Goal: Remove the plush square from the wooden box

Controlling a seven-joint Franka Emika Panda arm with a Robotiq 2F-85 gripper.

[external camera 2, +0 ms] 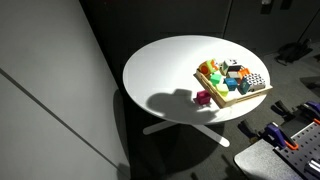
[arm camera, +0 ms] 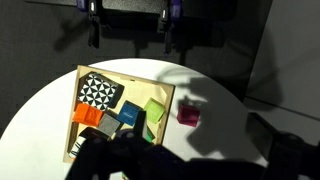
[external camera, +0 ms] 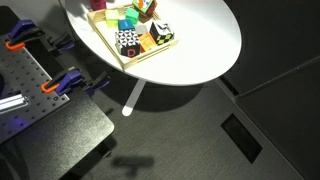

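Observation:
The wooden box point(arm camera: 84, 128) is a shallow light-wood tray on the round white table point(arm camera: 215, 85). It holds several coloured blocks and a black-and-white patterned square point(arm camera: 99, 92). It also shows in both exterior views point(external camera: 150, 52) point(external camera 2: 215, 96). A magenta, soft-looking square point(arm camera: 187, 113) lies on the table just outside the tray's rim and also shows in an exterior view point(external camera 2: 203, 97). My gripper point(arm camera: 198, 145) hangs above it. Its dark fingers are spread wide at the bottom of the wrist view with nothing between them. The gripper does not show in the exterior views.
A green block point(arm camera: 153, 113) and a blue block point(arm camera: 131, 116) lie inside the tray near the rim by the magenta square. A perforated bench with orange-and-blue clamps point(external camera: 62, 85) point(external camera 2: 283, 135) stands beside the table. The floor around is dark.

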